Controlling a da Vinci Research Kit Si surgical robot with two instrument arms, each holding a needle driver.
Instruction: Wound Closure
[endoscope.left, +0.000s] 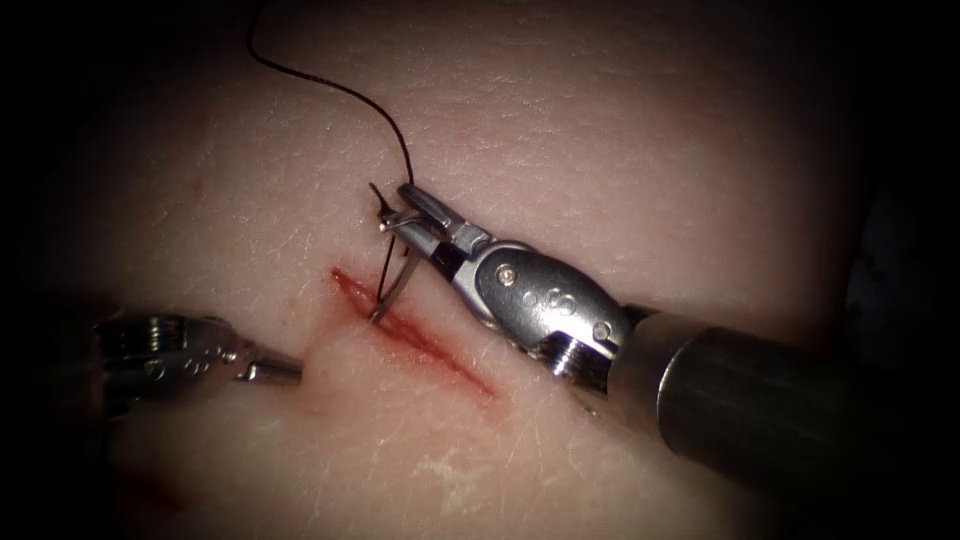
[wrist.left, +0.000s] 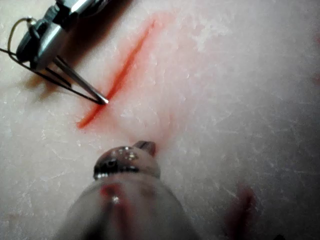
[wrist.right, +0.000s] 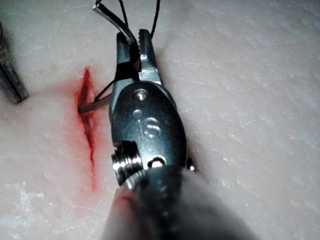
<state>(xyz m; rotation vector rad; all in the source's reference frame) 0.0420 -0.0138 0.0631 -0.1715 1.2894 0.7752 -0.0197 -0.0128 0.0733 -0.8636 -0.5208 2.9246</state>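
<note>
My right tool (endoscope.left: 408, 196) reaches in from the right, its jaws shut on the curved needle (endoscope.left: 398, 285) near its rear end. The needle arcs down to the upper left end of the cut (endoscope.left: 430, 345), where its tip touches the left lip; I cannot tell how deep it sits. In the right wrist view the jaws (wrist.right: 132, 37) clamp the needle (wrist.right: 112, 17) and its tip rests at the cut (wrist.right: 90, 135). Dark thread (endoscope.left: 340, 90) runs from the needle's rear up and to the left. My left tool (endoscope.left: 285, 370) lies left of the cut, shut, holding nothing.
Pale tissue (endoscope.left: 600, 150) surrounds the cut, which is lined with red fluid. A red smear (endoscope.left: 160, 490) marks the tissue at the lower left. The left wrist view has my left tool's tip (wrist.left: 145, 146) just short of the cut (wrist.left: 125, 65), with the needle (wrist.left: 80, 85) beyond.
</note>
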